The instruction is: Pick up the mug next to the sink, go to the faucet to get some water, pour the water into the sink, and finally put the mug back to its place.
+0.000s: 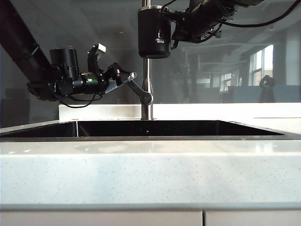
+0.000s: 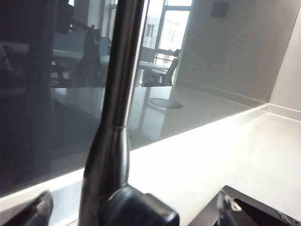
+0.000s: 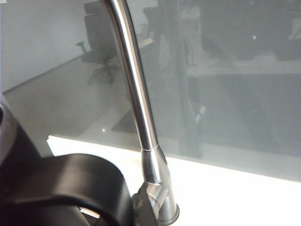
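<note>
The matte black mug (image 1: 154,34) hangs upright high over the sink (image 1: 150,138), in front of the steel faucet pipe (image 1: 147,75). My right gripper (image 1: 175,27) reaches in from the upper right and is shut on the mug. In the right wrist view the mug (image 3: 66,188) fills the near corner beside the faucet (image 3: 141,113). My left gripper (image 1: 117,63) stands open at the faucet's angled lever (image 1: 137,89). In the left wrist view its dark fingertips (image 2: 40,207) sit on either side of the lever's knob (image 2: 138,212) and the pipe (image 2: 115,117).
A glossy dark glass wall (image 1: 225,61) runs right behind the faucet. A pale speckled counter (image 1: 150,169) frames the sink in front, and a white ledge (image 1: 235,110) runs behind it. A corner of the dark basin (image 2: 263,214) shows in the left wrist view.
</note>
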